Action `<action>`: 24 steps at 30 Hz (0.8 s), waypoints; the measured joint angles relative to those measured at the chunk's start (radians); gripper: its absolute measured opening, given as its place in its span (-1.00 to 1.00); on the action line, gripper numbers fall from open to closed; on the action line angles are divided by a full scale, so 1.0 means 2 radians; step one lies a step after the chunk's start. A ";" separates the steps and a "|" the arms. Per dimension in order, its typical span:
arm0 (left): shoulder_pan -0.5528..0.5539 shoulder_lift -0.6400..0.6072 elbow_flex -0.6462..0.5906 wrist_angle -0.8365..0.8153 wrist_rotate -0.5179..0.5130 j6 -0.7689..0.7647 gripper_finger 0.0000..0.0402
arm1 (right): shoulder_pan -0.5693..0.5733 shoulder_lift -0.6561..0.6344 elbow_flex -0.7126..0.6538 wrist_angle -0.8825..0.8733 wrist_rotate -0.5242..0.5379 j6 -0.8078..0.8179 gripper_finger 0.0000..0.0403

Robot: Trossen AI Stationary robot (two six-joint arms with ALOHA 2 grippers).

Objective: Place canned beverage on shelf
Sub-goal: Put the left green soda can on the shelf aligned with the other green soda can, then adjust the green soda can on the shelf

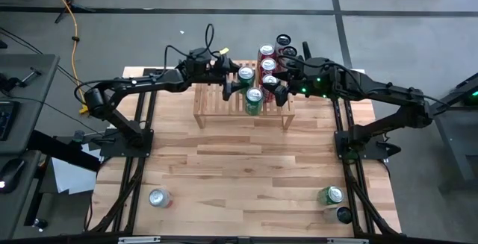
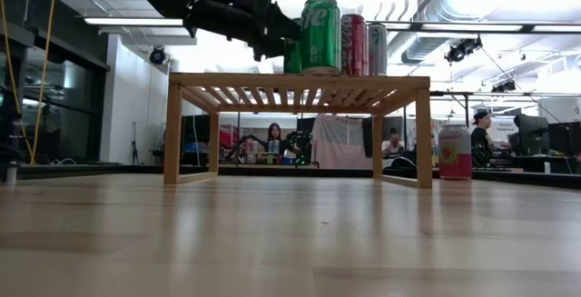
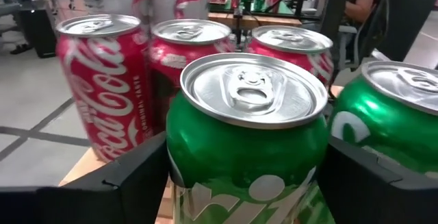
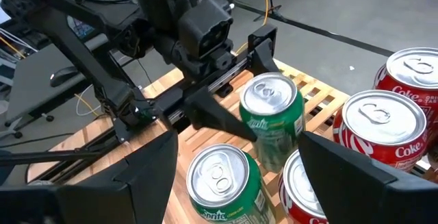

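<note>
The shelf [image 1: 224, 108], a low light-wood slatted rack, stands at the table's far middle. Several cans stand upright on its right half: red ones [image 1: 269, 66] and a green one [image 1: 254, 97] near the front. A second green can [image 3: 246, 148] stands on the slats between the two fingers of my left gripper [image 3: 246, 159], which reaches in level from the table's left [image 1: 239, 81]. My right gripper [image 4: 238, 142] hangs open above the cans at the shelf's right end [image 1: 279, 87], with nothing between its fingers. My left gripper's fingers [image 3: 137, 176] stand close on either side of the green can's wall [image 3: 185, 169], level, coming from the table's left. The can stands upright on the slats. Whether the fingers touch the wall I cannot tell.
Dark-topped cans [image 1: 284, 42] stand on the shelf's far right, and a pink can [image 2: 454, 152] stands on the table by the shelf's right end. A silver-topped can [image 1: 159, 198] stands near the front left; a green [image 1: 329, 195] and a dark can [image 1: 343, 215] are at the front right. People sit in the room beyond.
</note>
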 joint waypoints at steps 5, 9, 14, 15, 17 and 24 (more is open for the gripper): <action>-0.004 0.000 0.000 0.002 0.001 0.008 0.68 | 0.000 0.000 0.000 0.000 0.000 0.000 0.42; -0.003 -0.002 0.002 0.008 -0.003 0.009 0.76 | 0.000 0.000 0.000 0.000 0.000 0.000 0.42; 0.000 -0.003 0.002 0.018 -0.004 0.009 0.76 | 0.000 0.000 0.000 0.000 0.000 0.000 0.42; 0.003 -0.005 0.002 0.020 -0.004 0.009 0.76 | 0.000 0.000 0.000 0.000 0.000 0.000 0.42; 0.010 -0.012 0.002 0.022 -0.004 0.016 0.76 | 0.000 0.000 0.000 0.000 0.000 0.000 0.42; 0.037 -0.078 0.001 0.008 -0.005 0.021 0.76 | 0.000 -0.005 0.000 0.000 -0.001 -0.046 0.42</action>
